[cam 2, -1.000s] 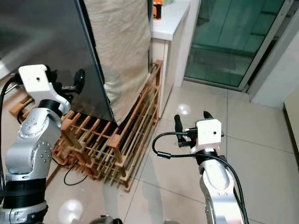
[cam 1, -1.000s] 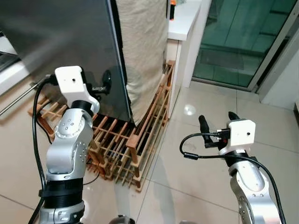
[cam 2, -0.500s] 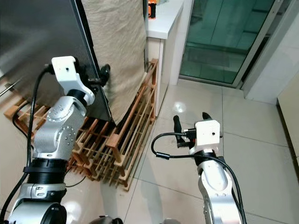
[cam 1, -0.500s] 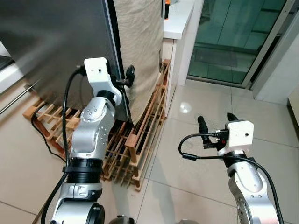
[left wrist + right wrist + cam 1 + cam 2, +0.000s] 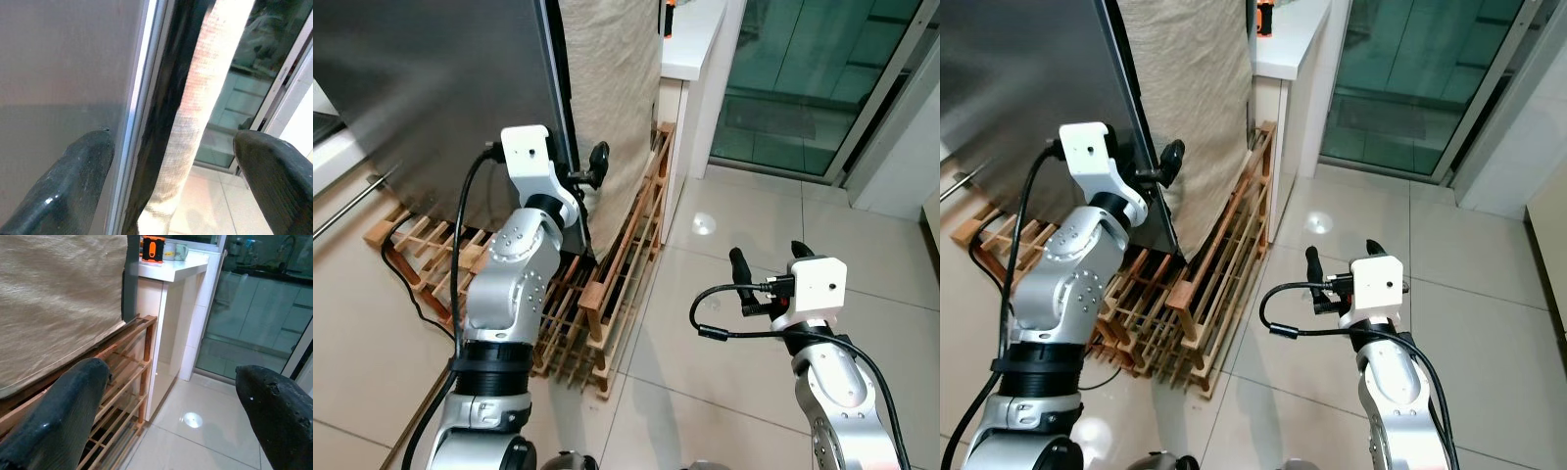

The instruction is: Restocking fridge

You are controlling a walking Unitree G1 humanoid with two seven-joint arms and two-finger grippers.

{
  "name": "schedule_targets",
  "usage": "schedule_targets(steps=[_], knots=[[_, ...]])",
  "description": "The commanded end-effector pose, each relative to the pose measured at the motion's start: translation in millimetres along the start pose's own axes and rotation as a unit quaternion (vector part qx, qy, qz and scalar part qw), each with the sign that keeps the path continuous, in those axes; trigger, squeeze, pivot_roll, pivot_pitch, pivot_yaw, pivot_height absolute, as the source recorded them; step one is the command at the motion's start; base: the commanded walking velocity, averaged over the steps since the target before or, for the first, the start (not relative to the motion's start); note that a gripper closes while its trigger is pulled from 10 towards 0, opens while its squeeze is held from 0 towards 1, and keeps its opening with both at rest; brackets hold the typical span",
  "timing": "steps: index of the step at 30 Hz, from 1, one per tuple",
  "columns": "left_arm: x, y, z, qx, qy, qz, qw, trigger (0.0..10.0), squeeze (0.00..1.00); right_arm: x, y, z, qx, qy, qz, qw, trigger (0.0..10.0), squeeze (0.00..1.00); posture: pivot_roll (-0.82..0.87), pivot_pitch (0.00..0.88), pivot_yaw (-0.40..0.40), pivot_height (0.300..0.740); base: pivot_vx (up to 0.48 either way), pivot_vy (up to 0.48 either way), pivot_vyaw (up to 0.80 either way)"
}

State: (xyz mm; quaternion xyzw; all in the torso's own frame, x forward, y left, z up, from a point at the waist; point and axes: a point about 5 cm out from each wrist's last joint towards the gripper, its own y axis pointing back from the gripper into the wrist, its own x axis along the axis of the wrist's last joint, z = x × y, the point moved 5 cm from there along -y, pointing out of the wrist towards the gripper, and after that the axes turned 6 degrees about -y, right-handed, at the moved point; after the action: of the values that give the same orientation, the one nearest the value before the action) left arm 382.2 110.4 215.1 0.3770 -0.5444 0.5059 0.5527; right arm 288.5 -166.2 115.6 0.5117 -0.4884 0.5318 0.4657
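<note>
Compared with a moment ago, the left gripper [image 5: 590, 168] is carried a little further along the fridge door [image 5: 431, 88] toward its outer edge. Its two black fingers [image 5: 85, 181] are spread apart, and the door's edge is seen between them in the left wrist view, one finger against the grey door face. Just beside that edge, a beige cloth [image 5: 612, 88] is draped over the fridge's side. Below the fridge, a wooden slatted rack [image 5: 607, 284] is laid on the tiled floor [image 5: 724, 294]. Well apart from the fridge, the right gripper [image 5: 769, 259] is held over the tiles with its fingers spread.
</note>
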Motion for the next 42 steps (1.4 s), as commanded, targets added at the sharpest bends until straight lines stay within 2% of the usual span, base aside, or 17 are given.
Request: schedule_targets(steps=[1, 2, 9, 13, 23, 31, 33, 34, 36, 38, 42], knots=[[-2.7, 4.1, 1.4, -0.008, -0.002, -0.006, 1.000, 10.0, 0.00, -1.7, 2.3, 3.8, -0.006, 0.007, -0.003, 1.000, 10.0, 0.00, -0.18, 0.066, 0.058, 0.740, 0.000, 0.000, 0.00], [-10.1, 6.1, 2.5, -0.012, 0.000, -0.016, 1.000, 10.0, 0.00, -2.6, 2.7, 3.2, -0.005, 0.007, -0.005, 1.000, 10.0, 0.00, -0.18, 0.067, 0.057, 0.740, 0.000, 0.000, 0.00], [-9.7, 6.5, 10.8, -0.028, 0.019, -0.018, 0.999, 10.0, 0.00, -1.8, 1.0, 5.2, -0.005, 0.010, -0.005, 1.000, 10.0, 0.00, -0.18, 0.069, 0.048, 0.740, 0.000, 0.000, 0.00], [-14.8, 4.8, 9.1, -0.022, 0.011, -0.022, 0.999, 10.0, 0.00, -1.8, -0.4, 5.4, -0.004, 0.011, -0.006, 1.000, 10.0, 0.00, -0.18, 0.068, 0.043, 0.740, 0.000, 0.000, 0.00], [-22.4, -4.8, 3.6, -0.008, 0.024, -0.027, 0.999, 10.0, 0.00, 0.4, -2.6, 8.7, -0.009, 0.013, -0.003, 1.000, 10.0, 0.00, -0.19, 0.067, 0.045, 0.740, 0.000, 0.000, 0.00], [-17.3, -23.6, 2.6, 0.010, 0.026, -0.006, 1.000, 10.0, 0.00, 0.4, -2.8, 8.1, -0.009, 0.013, -0.002, 1.000, 10.0, 0.00, -0.19, 0.068, 0.044, 0.740, 0.000, 0.000, 0.00], [-15.8, -32.0, 3.3, 0.024, 0.052, -0.003, 0.998, 10.0, 0.00, 1.5, -3.5, 7.9, -0.009, 0.013, -0.001, 1.000, 10.0, 0.00, -0.21, 0.065, 0.043, 0.740, 0.000, 0.000, 0.00], [-15.8, -32.0, 3.3, 0.024, 0.052, -0.003, 0.998, 10.0, 0.00, 1.5, -3.5, 7.9, -0.009, 0.013, -0.001, 1.000, 10.0, 0.00, -0.21, 0.065, 0.043, 0.740, 0.000, 0.000, 0.00], [-14.3, -37.9, 8.2, 0.023, 0.076, -0.003, 0.997, 10.0, 0.00, 2.3, -3.9, 7.8, -0.010, 0.014, 0.000, 1.000, 10.0, 0.00, -0.21, 0.066, 0.045, 0.740, 0.000, 0.000, 0.00], [-12.5, -41.7, 14.2, 0.015, 0.084, -0.002, 0.996, 10.0, 0.00, 2.9, -3.9, 8.0, -0.011, 0.014, 0.001, 1.000, 10.0, 0.00, -0.22, 0.065, 0.048, 0.740, 0.000, 0.000, 0.00], [-8.3, -45.9, 26.2, -0.008, 0.071, 0.011, 0.997, 10.0, 0.00, 3.6, -2.4, 10.6, -0.016, 0.015, 0.002, 1.000, 10.0, 0.00, -0.23, 0.067, 0.050, 0.740, 0.000, 0.000, 0.00]])
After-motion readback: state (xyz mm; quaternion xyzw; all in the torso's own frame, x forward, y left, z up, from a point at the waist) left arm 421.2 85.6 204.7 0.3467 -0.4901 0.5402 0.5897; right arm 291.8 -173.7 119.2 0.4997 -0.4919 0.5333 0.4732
